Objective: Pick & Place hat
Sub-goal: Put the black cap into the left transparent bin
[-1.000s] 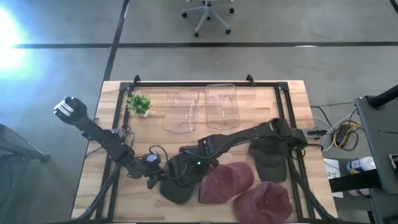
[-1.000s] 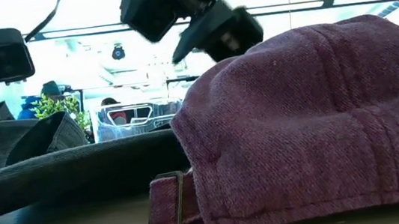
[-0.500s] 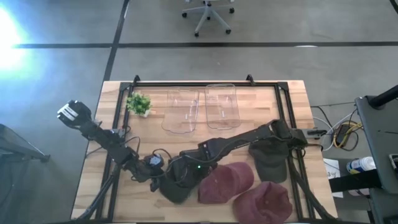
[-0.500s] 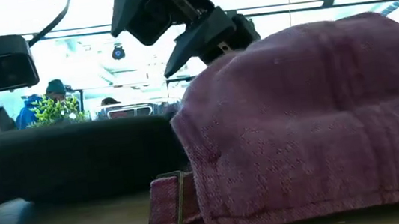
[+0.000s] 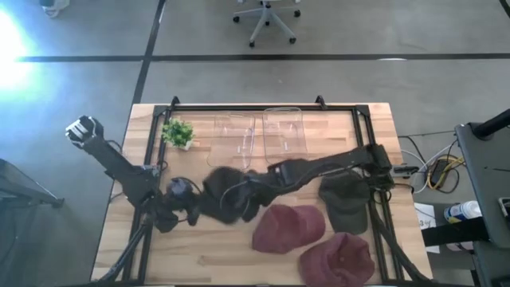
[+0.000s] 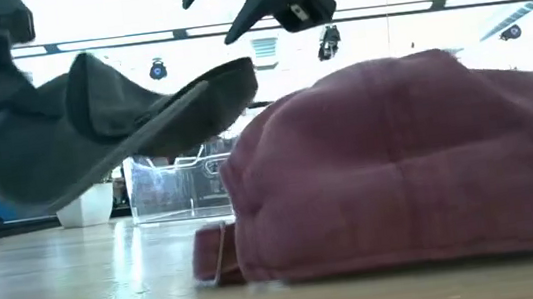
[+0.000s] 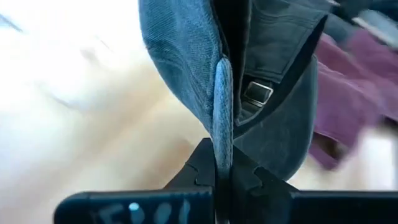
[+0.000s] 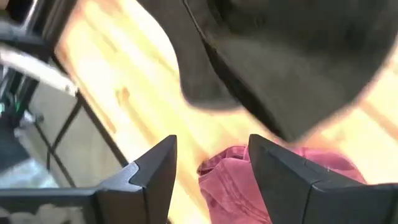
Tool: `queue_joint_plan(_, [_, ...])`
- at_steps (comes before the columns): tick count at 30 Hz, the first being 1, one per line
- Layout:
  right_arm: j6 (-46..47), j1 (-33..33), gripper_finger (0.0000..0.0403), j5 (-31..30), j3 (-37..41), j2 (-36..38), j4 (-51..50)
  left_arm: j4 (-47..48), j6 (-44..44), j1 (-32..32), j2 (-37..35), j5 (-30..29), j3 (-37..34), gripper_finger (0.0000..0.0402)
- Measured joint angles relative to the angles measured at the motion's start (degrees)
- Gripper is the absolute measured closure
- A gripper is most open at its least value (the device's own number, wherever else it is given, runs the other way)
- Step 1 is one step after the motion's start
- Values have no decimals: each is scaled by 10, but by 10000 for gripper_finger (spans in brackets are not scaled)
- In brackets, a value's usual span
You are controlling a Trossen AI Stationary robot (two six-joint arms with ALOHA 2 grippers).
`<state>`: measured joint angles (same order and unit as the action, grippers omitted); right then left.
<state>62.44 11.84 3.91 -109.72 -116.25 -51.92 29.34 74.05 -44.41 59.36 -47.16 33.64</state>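
Note:
A dark grey hat (image 5: 227, 195) hangs above the table's middle, lifted and tilted in the low view (image 6: 112, 117). My left gripper (image 5: 190, 209) is shut on its left side. My right gripper (image 5: 252, 190) stands open just right of and above that hat, nothing between its fingers (image 8: 211, 168); it shows high up in the low view (image 6: 275, 3). Two maroon hats (image 5: 288, 227) (image 5: 339, 259) and a second dark hat (image 5: 344, 203) lie crown up on the table near the front right. My left gripper pinches the dark hat's lower edge (image 7: 222, 134) between its two fingers, near the back strap with its buckle (image 7: 257, 93). The fingers come from the table's left, slanting down. The hat is lifted clear of the table and tilts, its brim (image 6: 195, 92) pointing away from the gripper.
Two clear plastic containers (image 5: 235, 142) (image 5: 284, 135) stand at the far middle, and a small green plant (image 5: 178, 131) at the far left. A black frame (image 5: 247, 106) runs round the tabletop. Bare wood lies at the front left.
My left gripper has risen and gone a little toward the far edge, taking the dark hat with it. The hat lay flat near the front edge and now hangs tilted, clear of the table. My right gripper has also risen and drawn back toward the far edge.

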Motion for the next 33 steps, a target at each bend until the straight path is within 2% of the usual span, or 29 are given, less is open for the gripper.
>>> queue_joint_plan(6, [40,-14,209,-75,14,39,-8,266,17,0,2,-88,126,395])
queue_joint_plan(12, [46,-24,209,-167,14,59,58,422,23,14,41,-179,205,395])
queue_joint_plan(15, [53,-40,209,-171,15,69,103,494,-13,39,71,-195,218,395])
queue_joint_plan(20, [48,-70,209,-157,15,85,119,594,-50,95,126,-224,213,396])
queue_joint_plan(23, [38,-78,209,-142,15,86,115,604,-64,139,147,-245,213,396])
queue_joint_plan(27, [36,-86,209,-126,15,85,105,602,-71,190,158,-237,233,396])
queue_joint_plan(33, [16,-98,209,-138,30,85,100,605,-73,194,147,-252,285,396])
